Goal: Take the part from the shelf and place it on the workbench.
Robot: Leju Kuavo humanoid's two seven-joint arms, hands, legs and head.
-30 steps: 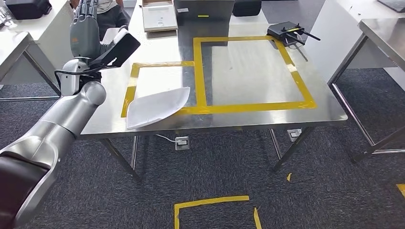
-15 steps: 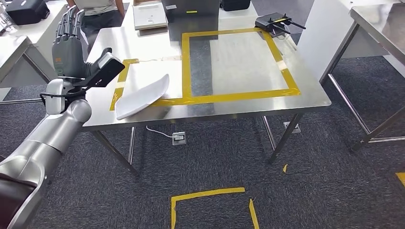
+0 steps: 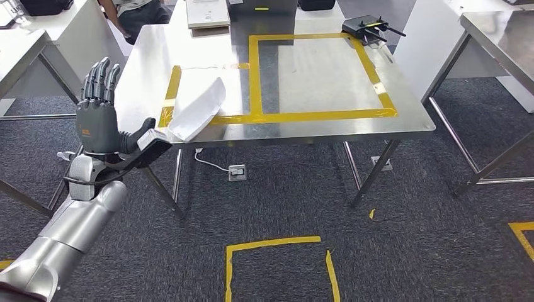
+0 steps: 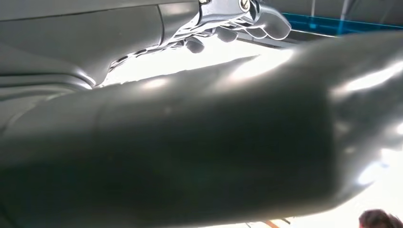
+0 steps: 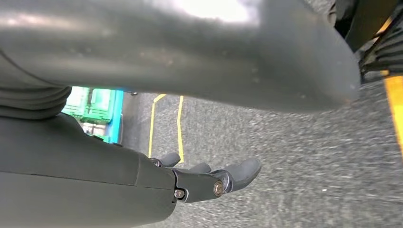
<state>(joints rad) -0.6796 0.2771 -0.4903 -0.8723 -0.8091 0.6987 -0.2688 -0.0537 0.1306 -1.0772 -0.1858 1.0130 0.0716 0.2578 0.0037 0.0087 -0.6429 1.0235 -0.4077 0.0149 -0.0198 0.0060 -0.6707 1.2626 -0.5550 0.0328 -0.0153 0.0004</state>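
Where the yellow tape marks out the smaller box at the near left of the steel worktop (image 3: 315,129), the white part (image 3: 196,108) rests, its near end right at the worktop's front edge and one side crossing the tape line (image 3: 170,94). It touches no hand.

No writing can be read anywhere: a small orange mark sits on the back of the left hand (image 3: 96,123), too small to make out, and a yellow strip on the dark box (image 3: 264,7) at the far edge carries no legible text.

That left hand is raised in front of the worktop's near left corner, below and left of the part, back of the hand toward the head camera, fingers (image 3: 99,78) straight up and slightly apart, thumb out toward the part, holding nothing. The silver forearm runs down to the bottom left corner. Up close, the left wrist view is mostly blurred grey cover and glare.

Over on the right, the right hand (image 5: 204,183) hangs over grey carpet with yellow floor lines, fingers (image 5: 242,172) loosely extended and empty.

At the far right of the worktop sits a black device with thin antennas (image 3: 368,26). A white box (image 3: 208,12) and a person (image 3: 135,11) are cut off by the top edge.
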